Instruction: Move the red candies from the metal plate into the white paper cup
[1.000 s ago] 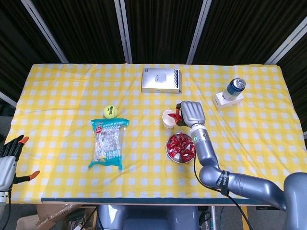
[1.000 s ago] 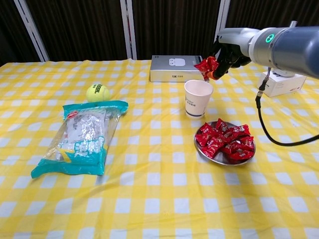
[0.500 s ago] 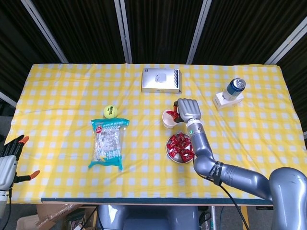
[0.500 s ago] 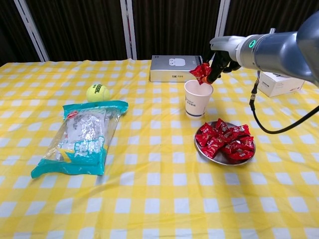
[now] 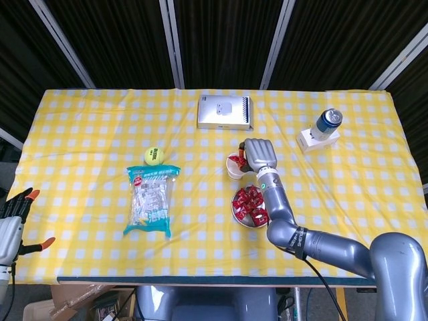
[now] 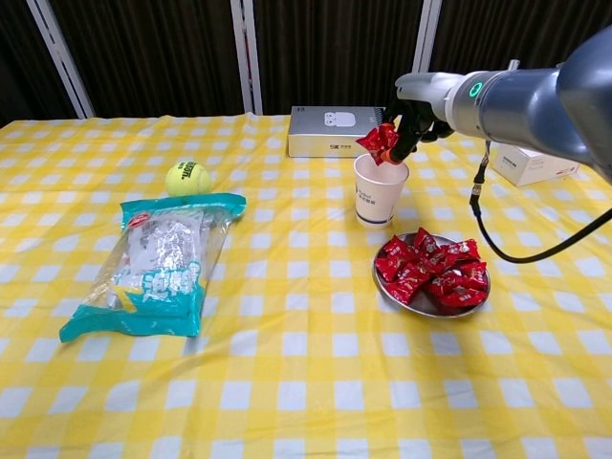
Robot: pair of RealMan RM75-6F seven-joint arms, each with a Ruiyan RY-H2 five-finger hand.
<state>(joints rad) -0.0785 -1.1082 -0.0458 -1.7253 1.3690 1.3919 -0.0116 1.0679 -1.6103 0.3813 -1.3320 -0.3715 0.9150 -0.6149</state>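
From the head view, the right robot hand point(image 5: 259, 154) hangs over the cup point(image 5: 235, 166), pinching 1 candy point(image 5: 241, 160) above the cup's mouth. The plate point(image 5: 235, 207) of candies point(image 5: 251, 204) sits just nearer than the cup on the surface point(image 5: 87, 134). A ball point(image 5: 154, 156) and a bag point(image 5: 150, 198) lie well left of the cup, a box point(image 5: 225, 112) lies beyond it, and a can point(image 5: 328, 122) stands on a white block point(image 5: 314, 141) far to its right. The left robot hand point(image 5: 13, 224) hangs off the surface edge far left of the cup, fingers spread, holding nothing. From the chest view, the right robot hand point(image 6: 413, 105) grips the candy point(image 6: 377, 142) just over the cup point(image 6: 380, 189) rim, with the plate point(image 6: 402, 299) nearer, right of the cup.
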